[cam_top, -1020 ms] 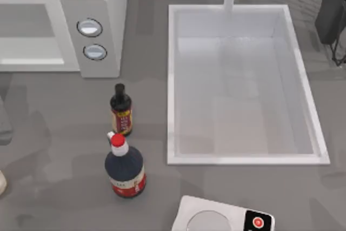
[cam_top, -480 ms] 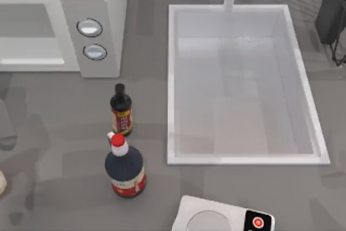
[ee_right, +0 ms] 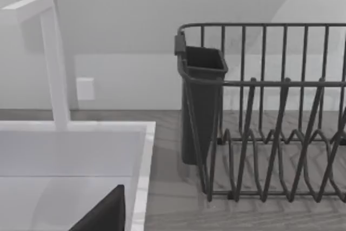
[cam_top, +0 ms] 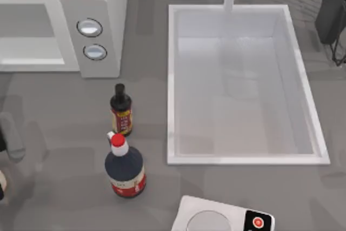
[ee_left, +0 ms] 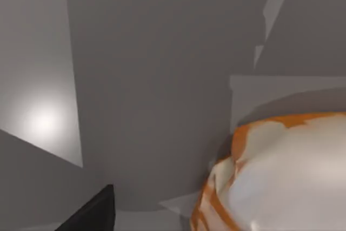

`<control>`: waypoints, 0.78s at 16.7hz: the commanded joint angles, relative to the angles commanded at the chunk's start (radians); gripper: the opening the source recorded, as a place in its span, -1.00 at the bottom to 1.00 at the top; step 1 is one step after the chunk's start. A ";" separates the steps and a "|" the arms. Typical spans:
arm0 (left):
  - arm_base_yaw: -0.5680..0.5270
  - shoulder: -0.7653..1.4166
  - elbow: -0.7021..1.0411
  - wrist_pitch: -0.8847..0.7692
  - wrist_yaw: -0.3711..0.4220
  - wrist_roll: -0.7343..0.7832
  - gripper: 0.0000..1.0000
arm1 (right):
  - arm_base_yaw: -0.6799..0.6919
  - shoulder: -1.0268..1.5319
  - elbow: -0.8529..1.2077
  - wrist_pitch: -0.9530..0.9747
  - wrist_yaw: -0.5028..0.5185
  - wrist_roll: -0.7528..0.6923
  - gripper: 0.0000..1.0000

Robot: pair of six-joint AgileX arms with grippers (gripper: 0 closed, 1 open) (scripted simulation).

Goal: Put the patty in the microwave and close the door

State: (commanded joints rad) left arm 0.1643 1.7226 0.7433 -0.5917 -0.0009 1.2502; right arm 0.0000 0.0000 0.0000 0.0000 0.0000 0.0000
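The patty is not something I can place with confidence; a small pale sliver at the worktop's left edge [cam_top: 1,179] in the top view may be part of it or of the dish it rests on. In that same view the microwave [cam_top: 97,4] stands at the far left corner with its cavity open to the front, two knobs on its grey panel, and two dark sauce bottles [cam_top: 121,110] stand near the middle of the worktop, beside the sink [cam_top: 172,85]. A dark part of the left arm [cam_top: 4,139] reaches in at the left edge. The left wrist view shows one dark fingertip [ee_left: 97,212] of the left pincer and, close by, a rounded white object with orange streaks [ee_left: 281,177]; how wide the pincer stands I cannot tell. The right wrist view shows the sink's rim, the tap and a dark dish rack [ee_right: 270,117], the right arm held back on the near right side, facing the far right corner, its pincer's state unclear. To do the pickup well, I judge the left pincer should centre over the disc, descend squarely, and avoid nudging the bottles when carrying toward the microwave.
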 joint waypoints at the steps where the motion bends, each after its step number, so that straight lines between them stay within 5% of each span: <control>1: 0.000 0.000 0.000 0.000 0.000 0.000 1.00 | 0.000 0.000 0.000 0.000 0.000 0.000 1.00; 3: 0.000 0.000 0.000 0.000 0.000 0.000 1.00 | 0.000 0.000 0.000 0.000 0.000 0.000 1.00; 13: 0.000 0.000 0.000 0.000 0.000 0.000 -0.51 | 0.000 0.000 0.000 0.000 0.000 0.000 1.00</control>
State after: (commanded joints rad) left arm 0.1643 1.7226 0.7433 -0.5917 -0.0009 1.2502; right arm 0.0000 0.0000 0.0000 0.0000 0.0000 0.0000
